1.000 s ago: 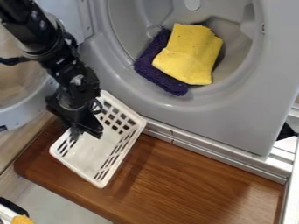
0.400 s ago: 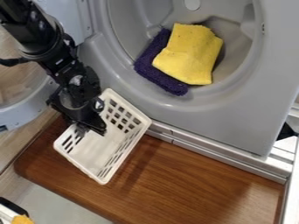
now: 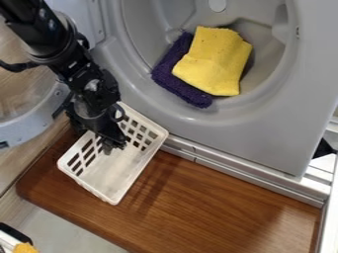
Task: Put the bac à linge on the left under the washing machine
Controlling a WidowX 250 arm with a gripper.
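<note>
Gripper [image 3: 114,146] has shifted further inward, basket [image 3: 113,174] below it slid slightly back, so placement's probably near done; can't tell jaw opening or hold.

A yellow cloth [image 3: 214,59] lies partly over a dark purple cloth [image 3: 177,85]; at the lower left edge, an orange-yellow item [image 3: 25,248] shows beside something black [image 3: 15,233]

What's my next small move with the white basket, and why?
I'd probably lower the end effector gently before backing away: the basket is already over the left part of the wooden board, but a shadow falls beside it, so it may not sit flat yet. I can't tell whether it is gripped.
</note>
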